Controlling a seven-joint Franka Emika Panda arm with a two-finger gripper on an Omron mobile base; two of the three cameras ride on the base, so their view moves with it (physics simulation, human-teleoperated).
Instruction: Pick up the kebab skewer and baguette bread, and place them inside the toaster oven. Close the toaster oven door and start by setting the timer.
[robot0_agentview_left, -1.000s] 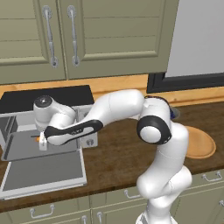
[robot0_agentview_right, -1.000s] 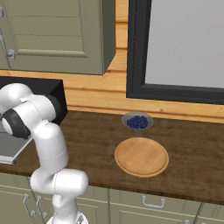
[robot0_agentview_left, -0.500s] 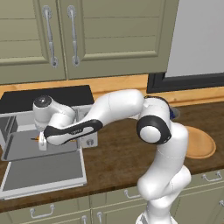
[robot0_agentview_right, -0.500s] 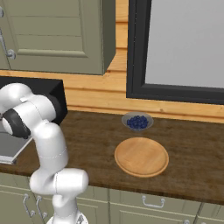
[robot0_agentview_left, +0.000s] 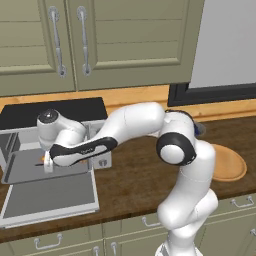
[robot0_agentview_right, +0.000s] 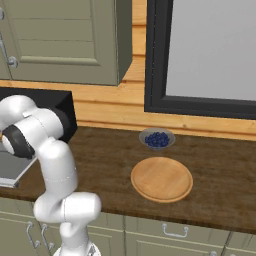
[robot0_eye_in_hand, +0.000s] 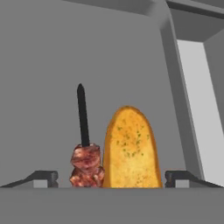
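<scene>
Baguette bread (robot0_eye_in_hand: 131, 148) lies beside kebab skewer (robot0_eye_in_hand: 85, 162), between spread jaws.

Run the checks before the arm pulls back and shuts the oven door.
1. Baguette inside oven: ok.
2. Skewer inside, beside baguette: ok.
3. Gripper open, tips either side of the food: ok.
4. Gripper free of the baguette: cannot tell, its lower end is cut off in the hand view.
5. Door down and bare: ok.
6. Gripper out of the door's swing: not ok, it sits at the oven mouth.
</scene>
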